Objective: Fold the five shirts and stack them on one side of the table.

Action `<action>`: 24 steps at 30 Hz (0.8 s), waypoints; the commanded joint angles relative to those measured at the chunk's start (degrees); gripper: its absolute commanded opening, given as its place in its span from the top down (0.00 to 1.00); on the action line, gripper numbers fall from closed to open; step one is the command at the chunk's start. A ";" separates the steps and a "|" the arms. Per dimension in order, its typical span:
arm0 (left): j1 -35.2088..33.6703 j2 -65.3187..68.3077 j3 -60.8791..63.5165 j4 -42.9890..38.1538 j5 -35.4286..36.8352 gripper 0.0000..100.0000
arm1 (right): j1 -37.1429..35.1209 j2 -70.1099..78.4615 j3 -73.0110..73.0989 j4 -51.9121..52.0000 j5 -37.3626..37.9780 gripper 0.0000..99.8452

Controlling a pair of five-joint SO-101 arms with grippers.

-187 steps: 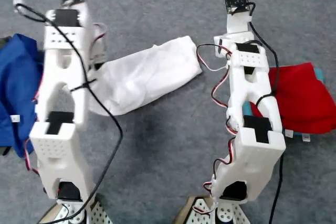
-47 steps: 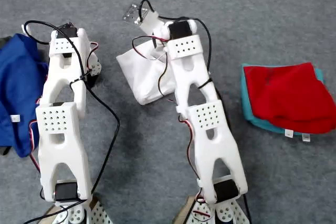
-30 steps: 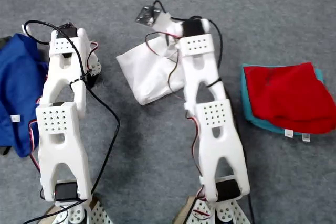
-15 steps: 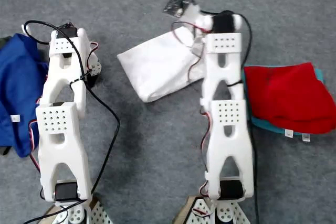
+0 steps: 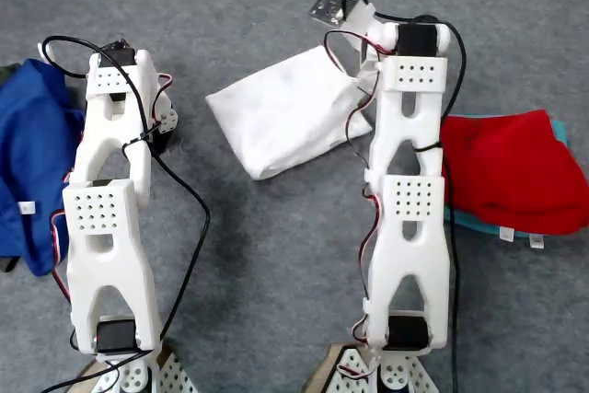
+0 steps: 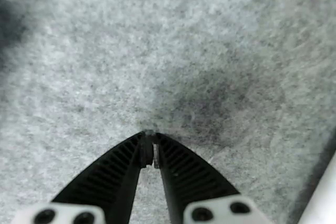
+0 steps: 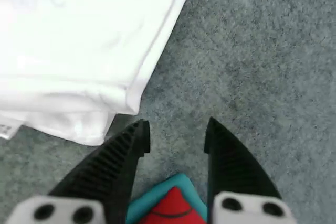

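Grey felt-like table covering (image 5: 276,255): spread under all items below.

Two white plastic arms with red and black wiring, side by side, bases at the near edge. Left arm (image 5: 106,209) extended between the blue shirt and the white shirt. Right arm (image 5: 412,209) extended between the white shirt and the red shirt, overlapping the red shirt's edge in the high view.

Blue cloth shirt (image 5: 28,154): loose and unfolded, bunched at the left edge of the table, just beside the left arm.

Red cloth shirt (image 5: 515,172): folded, lying at the right side of the table on top of the teal shirt.

White cloth shirt (image 5: 290,112): folded into a thick, slanted rectangle, mid-table towards the far side, between the two arms, flat on the covering.

Teal cloth shirt (image 5: 469,221): folded, bottom of the right-hand stack, seen as a narrow strip under the red shirt.

Right gripper (image 7: 176,135): black ribbed fingers parted, bare grey covering between them. Folded corner of the white shirt just beside one finger, outside the jaws, contact not discernible. Corner of the teal and red stack seen between the finger bases.

Left gripper (image 6: 148,153): black ribbed fingers pressed together at the tips, over bare grey covering, apart from every shirt.
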State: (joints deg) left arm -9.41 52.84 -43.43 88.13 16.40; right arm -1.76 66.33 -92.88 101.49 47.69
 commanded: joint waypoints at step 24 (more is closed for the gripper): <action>-1.23 -0.66 -1.41 -2.90 -0.18 0.98 | -5.23 1.71 -1.98 0.97 -4.13 0.98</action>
State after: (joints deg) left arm -9.41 52.84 -43.43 88.13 16.40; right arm -9.23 68.18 -93.23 101.41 44.18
